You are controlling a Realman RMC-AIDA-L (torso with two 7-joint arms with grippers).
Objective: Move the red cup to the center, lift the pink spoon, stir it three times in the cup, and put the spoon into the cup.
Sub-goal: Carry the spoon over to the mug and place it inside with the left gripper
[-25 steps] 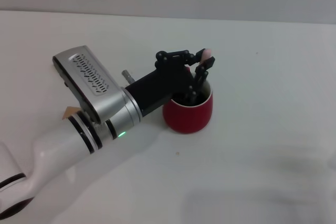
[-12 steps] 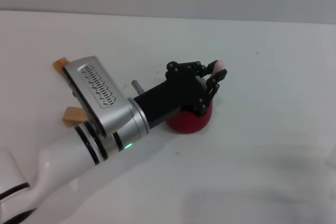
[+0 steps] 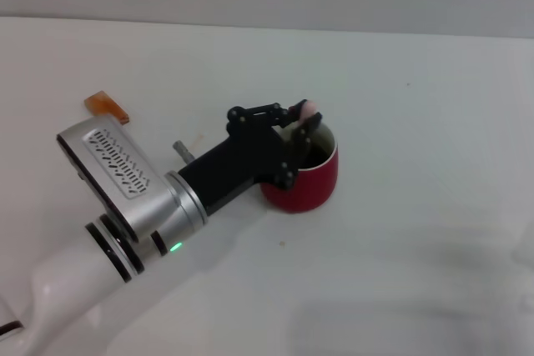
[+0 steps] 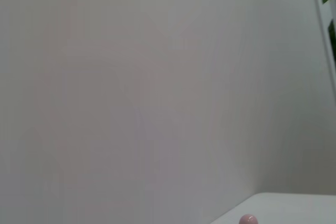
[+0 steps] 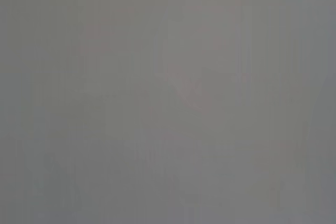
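Pinching the pink spoon [image 3: 308, 109] by its handle tip, the left gripper [image 3: 299, 127] reaches over the near-left rim of the red cup [image 3: 305, 181], which stands directly beneath its fingers on the white table [image 3: 417, 122], with a tan wooden block [image 3: 107, 107] well behind the arm.

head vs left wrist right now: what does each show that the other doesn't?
Head only: the left hand over the red cup, shut on the pink spoon, on the white table, plus a tan wooden block near the far left. Left wrist only: a dark strip at one edge. Shared: a blank pale wall, the spoon's pink handle tip and a bit of the table.
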